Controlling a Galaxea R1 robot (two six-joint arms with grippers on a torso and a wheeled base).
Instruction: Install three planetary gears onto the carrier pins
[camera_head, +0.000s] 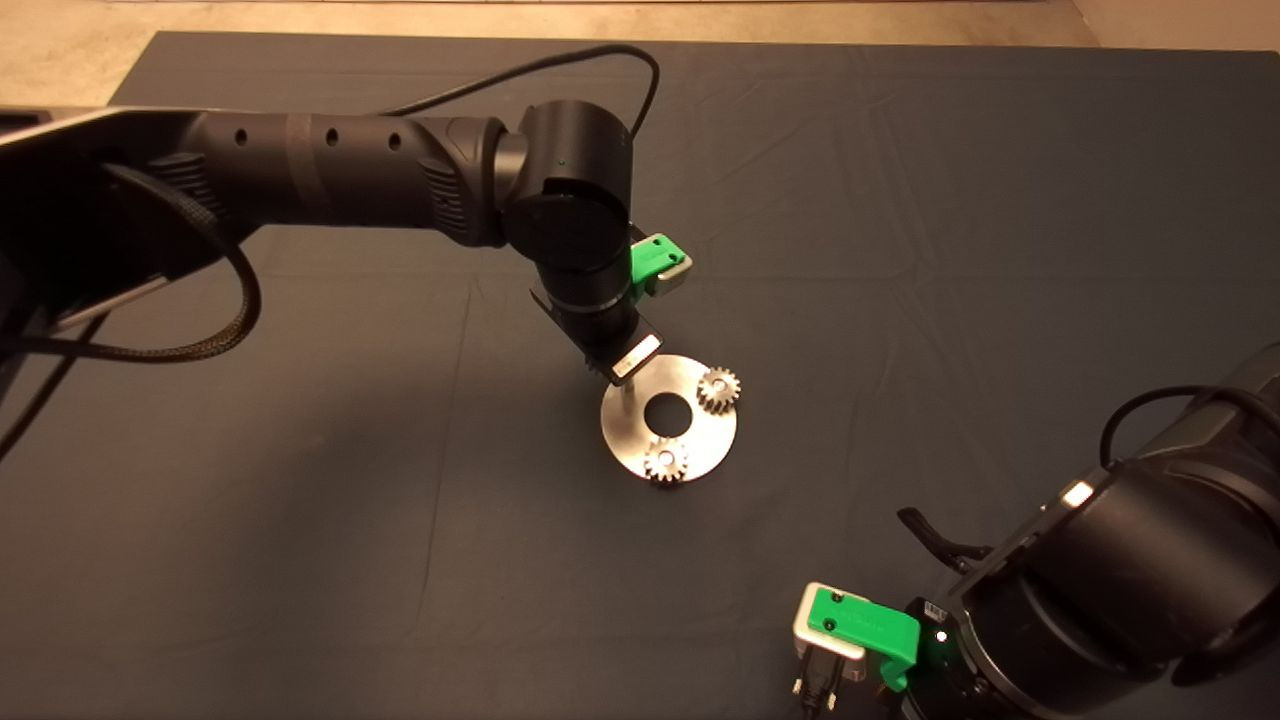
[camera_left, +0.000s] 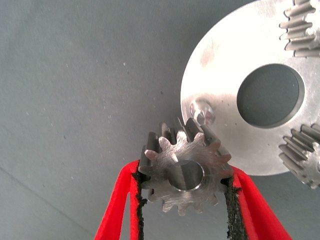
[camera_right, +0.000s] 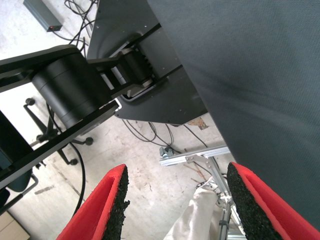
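Head view: left gripper (camera_head: 622, 385) sits over the far-left rim of the disc (camera_head: 625, 440), its fingers hidden under the wrist. Two planetary gears are already on pins: one (camera_head: 717, 388) across the centre hole from the gripper, one (camera_head: 666, 461) on the disc edge nearest the camera. Right gripper (camera_head: 850, 640) is parked at the lower right, well clear of the disc.

Left wrist view: left gripper (camera_left: 185, 187) is closed on the third gear (camera_left: 182, 172), pads biting the tooth tips on opposite sides, bore facing the camera. Free carrier pin (camera_left: 202, 112) stands just beyond the gear, near the disc (camera_left: 225, 75) rim, not yet under the bore. Gear looks slightly tilted and is above the pin, not touching it as far as I can tell. The two seated gears (camera_left: 302, 25) (camera_left: 302, 155) show at the far side of the disc.

Judgement: nudge forward until bore is centred on the pin, level the gear, then lower straight. Release only once it sits flat on the disc. Risk is the bore edge catching the pin top and dragging the disc.

Right wrist view: right gripper (camera_right: 177, 200) is partly open, holding nothing, looking past the mat edge at floor, cables and the robot base.
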